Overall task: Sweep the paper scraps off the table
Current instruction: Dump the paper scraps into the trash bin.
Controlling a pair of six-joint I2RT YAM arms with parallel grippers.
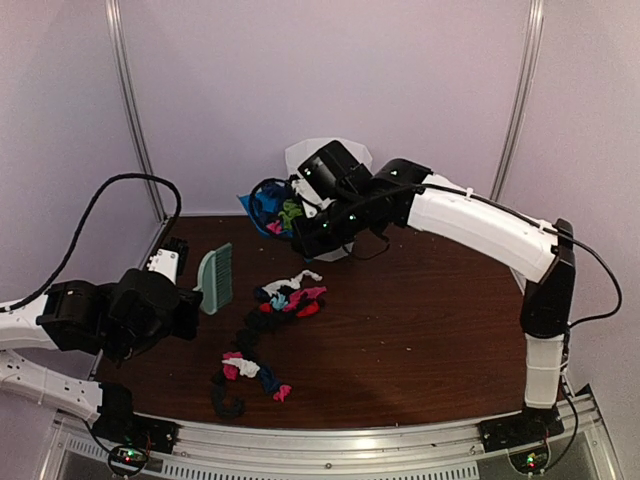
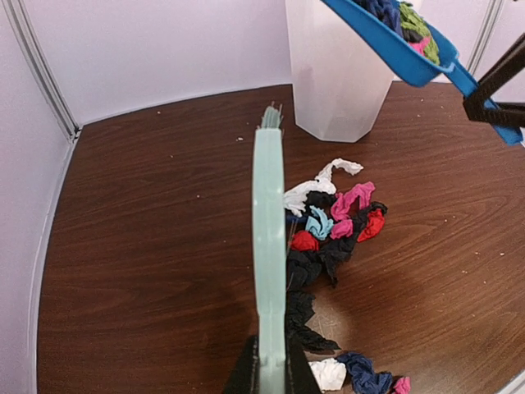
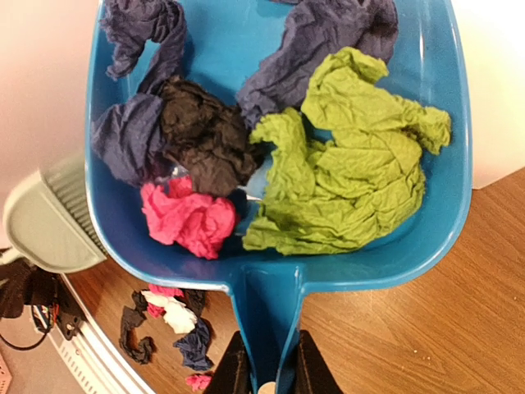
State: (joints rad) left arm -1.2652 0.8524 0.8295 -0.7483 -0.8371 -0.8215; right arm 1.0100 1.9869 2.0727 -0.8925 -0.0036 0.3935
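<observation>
Right gripper (image 3: 264, 371) is clamped on the handle of the blue plastic dustpan (image 3: 455, 148). The pan is smooth and glossy, loaded with crumpled paper wads (image 3: 344, 172) in green, pink, black and navy. It's raised and tilted up by the translucent white bin (image 2: 340, 74); can't tell if its lip is over the mouth.

Left gripper (image 2: 271, 373) pinches the handle of the mint-green hand brush (image 2: 268, 246), seen edge-on with bristles at the far end.

Loose paper scraps (image 1: 268, 335) lie on the table (image 1: 430, 340) just right of the brush. They're wrinkly strips in a ragged trail, long axis running diagonally from near the bin down to the front rail (image 1: 350, 440), left of centre. Left gripper is about as near them as the right.

My read: the sweep goes rightward across that trail, and the pan has to come down first.
</observation>
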